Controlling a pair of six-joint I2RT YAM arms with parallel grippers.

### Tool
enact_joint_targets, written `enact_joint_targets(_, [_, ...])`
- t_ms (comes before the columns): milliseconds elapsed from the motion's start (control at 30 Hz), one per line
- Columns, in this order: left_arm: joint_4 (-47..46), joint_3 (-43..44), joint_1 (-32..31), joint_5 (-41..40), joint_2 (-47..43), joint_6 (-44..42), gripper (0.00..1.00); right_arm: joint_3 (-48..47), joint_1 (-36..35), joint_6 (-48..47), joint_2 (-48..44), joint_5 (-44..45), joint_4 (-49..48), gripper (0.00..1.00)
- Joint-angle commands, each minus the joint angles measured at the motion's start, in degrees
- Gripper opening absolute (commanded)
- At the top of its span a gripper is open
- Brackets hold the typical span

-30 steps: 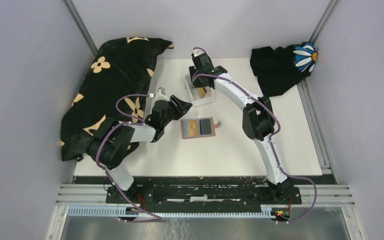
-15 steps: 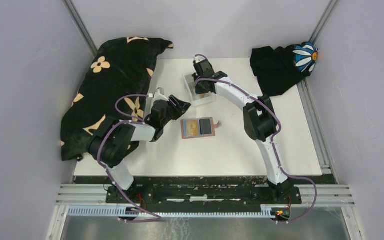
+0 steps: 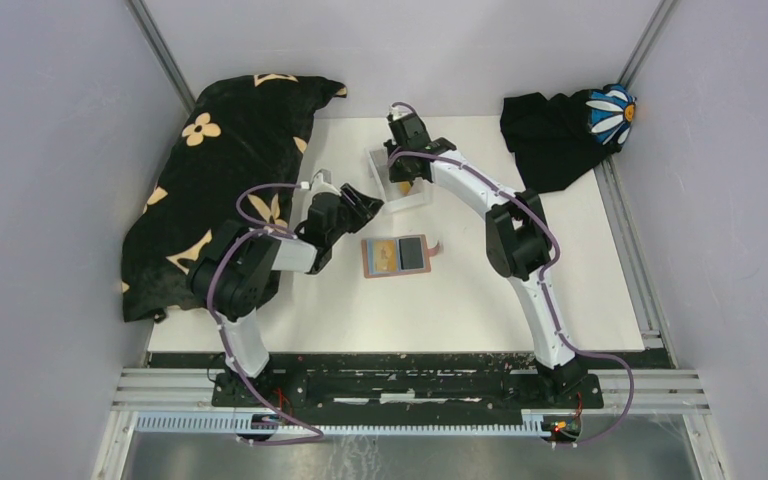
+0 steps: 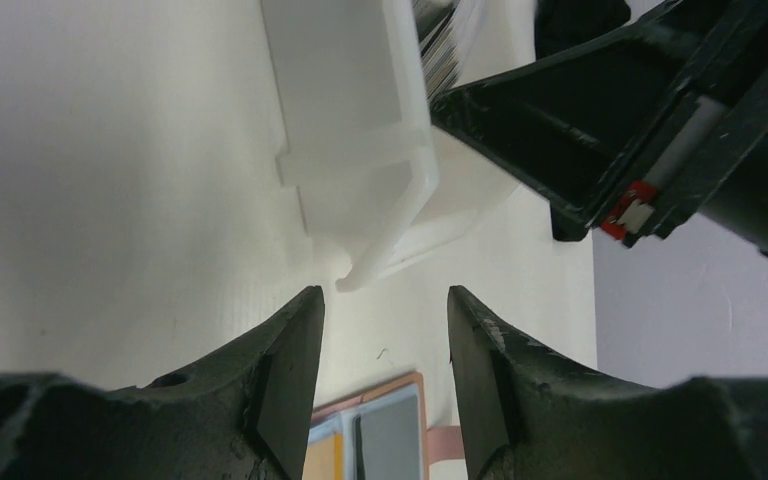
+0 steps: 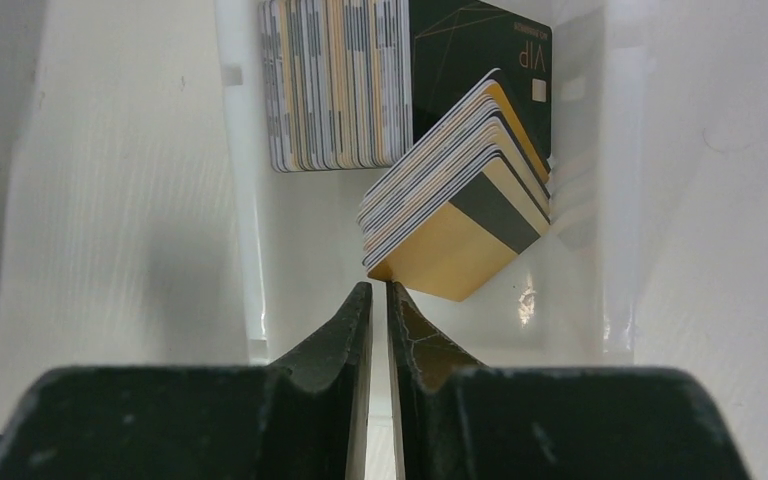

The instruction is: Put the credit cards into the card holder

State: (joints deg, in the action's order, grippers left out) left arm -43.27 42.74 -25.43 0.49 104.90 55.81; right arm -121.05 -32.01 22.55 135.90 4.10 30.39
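Observation:
The tan card holder [image 3: 397,256] lies open on the table with a gold card and a grey card showing in it; its top edge shows in the left wrist view [image 4: 380,440]. The other credit cards [image 5: 460,200] stand in stacks inside the white tray [image 5: 240,200]: a tilted gold-fronted stack, and an upright stack with a black card. My right gripper [image 5: 380,285] is in the tray [image 3: 378,165], jaws all but shut and empty, tips at the gold card's lower corner. My left gripper [image 4: 385,300] is open and empty, just short of the tray's near corner [image 4: 360,100].
A black cloth with cream flowers [image 3: 230,170] fills the left side of the table. A black garment with a daisy-print piece [image 3: 570,130] lies at the back right. Grey walls close in both sides and the back.
My left gripper has hardly moved. My right gripper has shifted slightly over the tray. The card holder has not moved.

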Motion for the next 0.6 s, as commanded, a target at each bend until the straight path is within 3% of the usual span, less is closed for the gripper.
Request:
enact_joint_targets(0, [-1.0, 4.4, 0.4, -0.3, 0.8, -2.1, 0.56, -2.5, 0.7, 1.3, 1.4, -1.7, -1.5, 0.16])
enact_joint_targets(567, [8.8, 13.5, -0.5, -0.9, 6.0, -5.0, 0.58, 2.4, 0.9, 3.1, -0.1, -4.4, -5.1, 0.15])
